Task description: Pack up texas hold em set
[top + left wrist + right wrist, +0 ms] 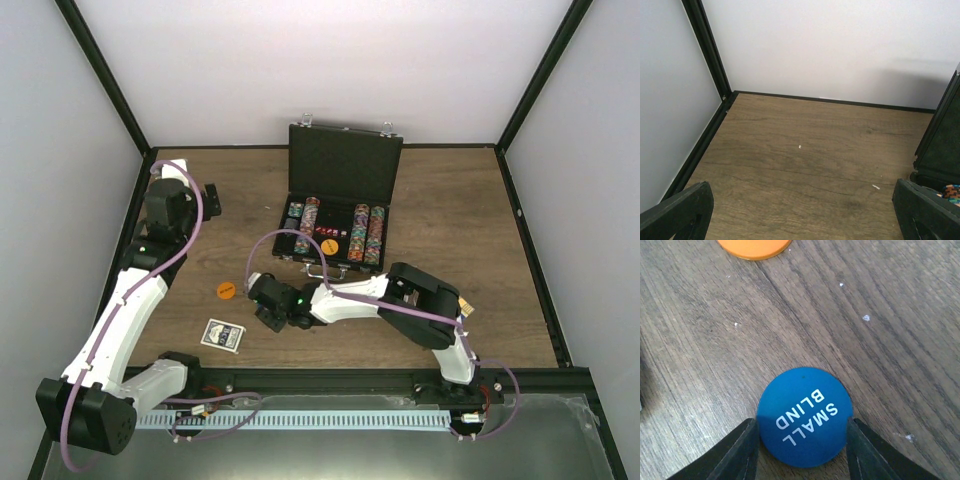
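Observation:
The black hinged case (345,160) stands open at the table's middle back, with rows of multicoloured chips (366,232) and an orange disc (329,246) in its tray. Its corner also shows in the left wrist view (942,145). My right gripper (268,312) is low on the table in front of the case. In the right wrist view it (802,429) is part open astride a blue disc (804,415) marked SMALL BLIND, one finger on each edge. A second orange disc (226,290) (754,247) lies just beyond. The blue-backed card deck (222,335) lies near the front. My left gripper (210,198) (801,190) is open and empty.
Black frame posts and white walls close in the table on the left, back and right. The left arm stretches along the left side. A cable tray (300,415) runs along the front edge.

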`<state>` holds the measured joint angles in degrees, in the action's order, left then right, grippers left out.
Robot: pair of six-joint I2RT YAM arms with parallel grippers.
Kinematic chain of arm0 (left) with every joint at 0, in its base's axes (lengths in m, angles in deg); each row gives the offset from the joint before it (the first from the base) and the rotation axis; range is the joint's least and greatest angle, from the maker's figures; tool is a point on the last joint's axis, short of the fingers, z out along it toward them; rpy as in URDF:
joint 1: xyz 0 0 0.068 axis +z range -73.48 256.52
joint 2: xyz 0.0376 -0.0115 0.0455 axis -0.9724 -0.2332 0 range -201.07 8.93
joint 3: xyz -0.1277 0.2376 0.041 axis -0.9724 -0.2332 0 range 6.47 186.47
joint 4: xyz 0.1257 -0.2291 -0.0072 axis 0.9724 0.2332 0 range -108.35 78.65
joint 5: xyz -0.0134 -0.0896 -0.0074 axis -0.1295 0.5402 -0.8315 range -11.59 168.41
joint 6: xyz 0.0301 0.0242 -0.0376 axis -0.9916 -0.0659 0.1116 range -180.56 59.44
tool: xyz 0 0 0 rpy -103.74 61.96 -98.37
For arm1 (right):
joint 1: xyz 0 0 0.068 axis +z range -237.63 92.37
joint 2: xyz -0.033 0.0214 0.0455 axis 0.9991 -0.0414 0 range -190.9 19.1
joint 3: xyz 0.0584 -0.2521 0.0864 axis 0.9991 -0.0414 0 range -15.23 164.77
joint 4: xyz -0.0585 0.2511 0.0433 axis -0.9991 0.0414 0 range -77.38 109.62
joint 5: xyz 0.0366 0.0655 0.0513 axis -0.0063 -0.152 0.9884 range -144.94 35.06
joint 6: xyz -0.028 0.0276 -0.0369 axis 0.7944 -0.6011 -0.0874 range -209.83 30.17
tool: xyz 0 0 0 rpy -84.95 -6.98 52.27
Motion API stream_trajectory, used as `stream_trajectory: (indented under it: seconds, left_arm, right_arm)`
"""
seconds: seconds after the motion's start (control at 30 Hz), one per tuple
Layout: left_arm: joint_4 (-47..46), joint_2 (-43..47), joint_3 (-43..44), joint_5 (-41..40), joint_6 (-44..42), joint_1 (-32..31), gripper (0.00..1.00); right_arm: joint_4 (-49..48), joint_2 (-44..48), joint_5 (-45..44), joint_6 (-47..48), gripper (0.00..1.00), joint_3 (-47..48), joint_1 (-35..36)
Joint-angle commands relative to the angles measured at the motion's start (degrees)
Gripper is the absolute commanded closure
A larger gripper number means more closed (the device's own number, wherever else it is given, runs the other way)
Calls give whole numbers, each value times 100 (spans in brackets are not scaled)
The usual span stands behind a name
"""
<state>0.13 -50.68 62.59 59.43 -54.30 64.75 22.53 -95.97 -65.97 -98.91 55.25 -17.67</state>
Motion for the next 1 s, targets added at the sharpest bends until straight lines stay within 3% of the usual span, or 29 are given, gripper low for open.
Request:
stream_trajectory:
  seconds: [0.0, 0.37, 0.73, 0.97]
  left_arm:
    - [-161, 77, -66, 44, 7, -1, 0]
    - [-174, 92, -70, 80, 15, -1, 0]
    - [-173, 107, -75, 105, 16, 3, 0]
    - [-178, 116, -75, 122, 15, 0, 0]
  right_arm:
    - [423, -97, -198, -134, 54, -76, -7]
    - [190, 556, 189, -302, 51, -373, -269]
    - [218, 160, 322, -137, 38, -167, -323]
    - [249, 187, 426, -298, 39, -291, -415]
